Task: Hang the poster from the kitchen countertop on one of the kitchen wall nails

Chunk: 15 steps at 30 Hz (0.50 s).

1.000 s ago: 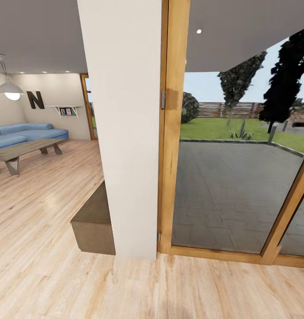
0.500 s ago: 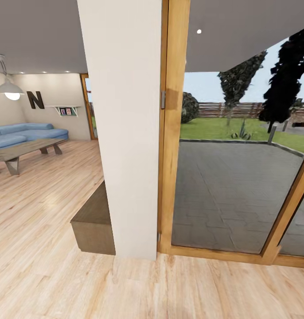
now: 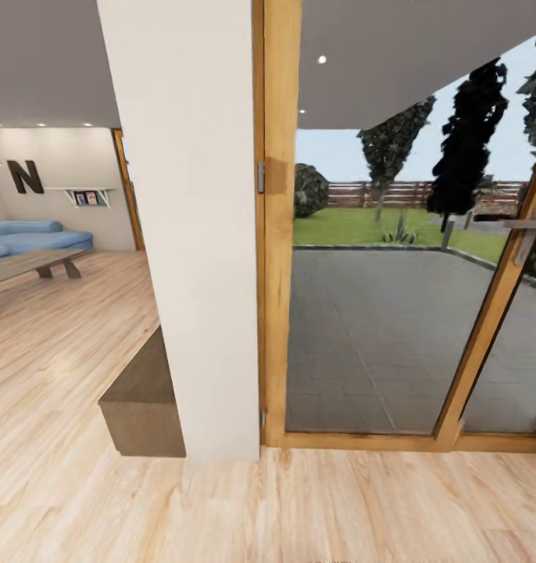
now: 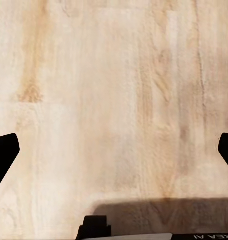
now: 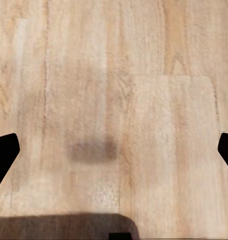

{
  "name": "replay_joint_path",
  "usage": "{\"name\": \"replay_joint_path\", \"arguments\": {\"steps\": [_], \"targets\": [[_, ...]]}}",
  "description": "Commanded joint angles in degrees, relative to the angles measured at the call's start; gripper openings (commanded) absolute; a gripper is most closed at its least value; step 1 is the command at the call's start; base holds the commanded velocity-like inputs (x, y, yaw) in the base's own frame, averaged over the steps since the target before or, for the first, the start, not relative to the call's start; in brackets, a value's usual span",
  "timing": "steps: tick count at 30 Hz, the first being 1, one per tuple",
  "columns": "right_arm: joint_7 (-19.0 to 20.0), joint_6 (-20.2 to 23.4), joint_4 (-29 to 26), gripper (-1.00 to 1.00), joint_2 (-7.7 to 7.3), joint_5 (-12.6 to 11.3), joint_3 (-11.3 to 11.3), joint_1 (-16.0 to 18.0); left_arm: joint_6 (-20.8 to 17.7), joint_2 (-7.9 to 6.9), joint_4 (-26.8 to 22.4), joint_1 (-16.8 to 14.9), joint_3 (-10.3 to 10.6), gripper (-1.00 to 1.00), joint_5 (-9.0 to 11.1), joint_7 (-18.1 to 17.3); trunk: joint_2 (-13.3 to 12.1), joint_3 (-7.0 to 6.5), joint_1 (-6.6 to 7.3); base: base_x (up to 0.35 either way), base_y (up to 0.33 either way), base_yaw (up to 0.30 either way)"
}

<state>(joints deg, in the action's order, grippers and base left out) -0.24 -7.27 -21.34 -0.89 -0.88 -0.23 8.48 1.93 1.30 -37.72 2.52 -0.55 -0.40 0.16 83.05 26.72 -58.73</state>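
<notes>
Head view: a white pillar (image 3: 194, 234) stands by a glass door (image 3: 401, 258) to the garden, with a big letter "N" (image 3: 24, 177) on the far wall. No poster or kitchen is in sight, so the robot must go find them. Both grippers, left gripper (image 4: 114, 155) and right gripper (image 5: 114, 155), hang spread wide, holding nothing, over the wood floor (image 3: 299, 508).

One white pillar (image 3: 191, 234) stands beside two wood-framed glass doors (image 3: 362, 258), one fitted with a single metal handle (image 3: 518, 227). One low wooden bench (image 3: 143, 399) sits at the pillar's foot. Beyond: one blue sofa (image 3: 33, 234), one coffee table (image 3: 26, 266), one wall letter N (image 3: 24, 177), one wall shelf (image 3: 84, 193). Outside, three dark trees (image 3: 463, 148).
</notes>
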Motion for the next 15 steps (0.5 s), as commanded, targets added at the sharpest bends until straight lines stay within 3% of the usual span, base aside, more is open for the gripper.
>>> {"name": "replay_joint_path", "arguments": {"steps": [1,10,15], "targets": [[0.0,-0.2,0.1,1.0,0.01,-0.1,0.0,0.0,0.1,0.02,-0.1,0.0,0.0,1.0,0.0,0.0,0.0,0.03,0.0,0.0,0.0,-0.299],[0.0,-0.2,0.1,1.0,0.01,-0.1,0.0,0.0,0.1,0.05,0.0,0.0,0.0,1.0,0.0,0.0,0.0,-0.16,0.0,-0.001,0.0,-0.294],[0.0,-0.2,0.1,1.0,0.01,-0.1,0.0,0.0,0.1,0.02,0.0,0.0,0.0,1.0,0.0,0.0,0.0,-0.2,0.0,-0.118,0.0,-0.148]]}}
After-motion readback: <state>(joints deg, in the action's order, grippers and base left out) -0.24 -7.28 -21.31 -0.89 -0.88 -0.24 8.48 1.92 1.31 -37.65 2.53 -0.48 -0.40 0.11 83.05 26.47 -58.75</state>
